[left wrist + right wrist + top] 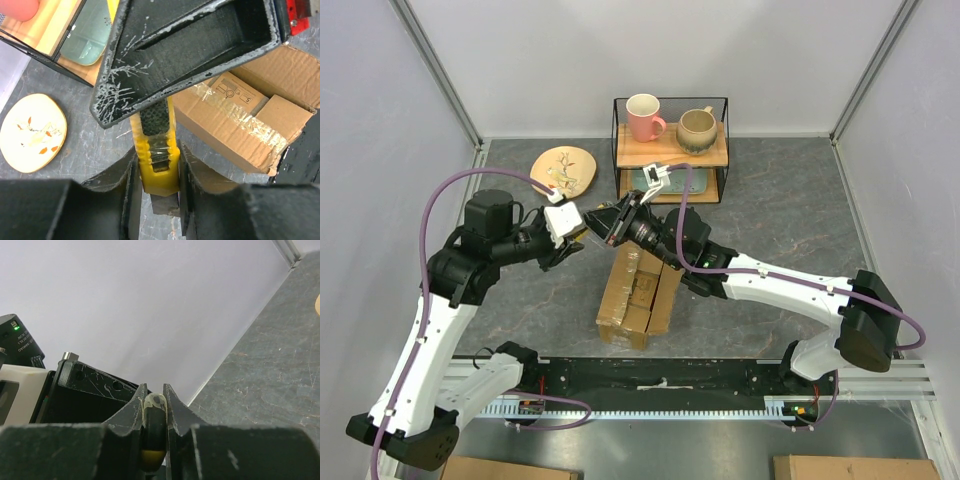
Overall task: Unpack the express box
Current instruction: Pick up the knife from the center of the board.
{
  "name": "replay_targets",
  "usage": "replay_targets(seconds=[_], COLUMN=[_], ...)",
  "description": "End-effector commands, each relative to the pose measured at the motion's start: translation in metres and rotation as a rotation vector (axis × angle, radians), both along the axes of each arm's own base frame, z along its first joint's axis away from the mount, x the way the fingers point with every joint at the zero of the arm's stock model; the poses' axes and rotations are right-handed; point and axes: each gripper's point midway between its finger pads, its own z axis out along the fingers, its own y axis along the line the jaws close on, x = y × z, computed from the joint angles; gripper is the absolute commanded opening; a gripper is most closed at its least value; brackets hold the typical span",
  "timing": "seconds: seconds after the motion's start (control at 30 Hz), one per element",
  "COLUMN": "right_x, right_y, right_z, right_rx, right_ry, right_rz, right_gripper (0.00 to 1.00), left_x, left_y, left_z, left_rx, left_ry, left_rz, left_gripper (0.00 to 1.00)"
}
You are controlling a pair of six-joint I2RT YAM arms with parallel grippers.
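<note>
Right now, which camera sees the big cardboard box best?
Top external view: nearly the whole express box shows, lying on the table. The left wrist view catches much of it, taped side and open top, beside the yellow utility knife. The right wrist view shows none of it.

Left tool [582, 234] and right tool [608, 224] nose to nose above far end of express box [638, 295], both clamped on yellow cutter [156, 165]; no gap between them. Wire rack [670, 150] with mugs [645, 117] blocks just behind. Wooden plate [563, 170] near, far left. Open counter [790, 215] right of box; narrower strip left. Walls [380, 150] close three sides.
</note>
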Motion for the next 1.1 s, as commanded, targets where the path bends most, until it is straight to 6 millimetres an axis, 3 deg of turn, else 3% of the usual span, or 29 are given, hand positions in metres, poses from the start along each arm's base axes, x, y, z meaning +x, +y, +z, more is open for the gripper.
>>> replay_targets(seconds=[0.0, 0.1, 0.13, 0.23, 0.33, 0.37, 0.5, 0.97, 1.07], right_x=[-0.003, -0.004, -0.004, -0.006, -0.007, -0.006, -0.003, -0.001, -0.005], right_y=[-0.004, -0.003, -0.003, 0.0, 0.0, 0.0, 0.003, 0.006, 0.013], right_z=[0.012, 0.006, 0.003, -0.002, -0.005, -0.002, 0.001, -0.003, -0.007], right_rx=[0.024, 0.005, -0.006, -0.04, -0.078, -0.084, -0.104, -0.082, -0.079], right_ry=[-0.031, -0.025, -0.019, -0.013, -0.011, -0.018, -0.017, 0.013, 0.021], right_rz=[-0.004, 0.002, 0.003, 0.023, 0.028, 0.026, 0.032, 0.172, 0.229], right_gripper=[0.02, 0.04, 0.05, 0.12, 0.3, 0.41, 0.56, 0.26, 0.28], left_x=[-0.001, -0.001, -0.001, -0.001, -0.002, -0.002, -0.004, -0.014, -0.013], left_y=[0.002, 0.003, 0.004, 0.007, 0.009, 0.009, 0.01, 0.01, 0.01], left_z=[0.006, 0.008, 0.009, 0.008, 0.005, 0.003, 0.001, -0.006, -0.008], left_rx=[0.008, 0.008, 0.01, 0.026, 0.04, 0.044, 0.053, 0.072, 0.081], left_ry=[-0.05, -0.059, -0.065, -0.072, -0.077, -0.076, -0.074, -0.054, -0.05], left_rz=[-0.011, -0.008, -0.006, 0.001, 0.001, -0.002, -0.012, -0.051, -0.052], left_gripper=[0.3, 0.18, 0.1, 0.09, 0.08, 0.08, 0.07, 0.04, 0.04])
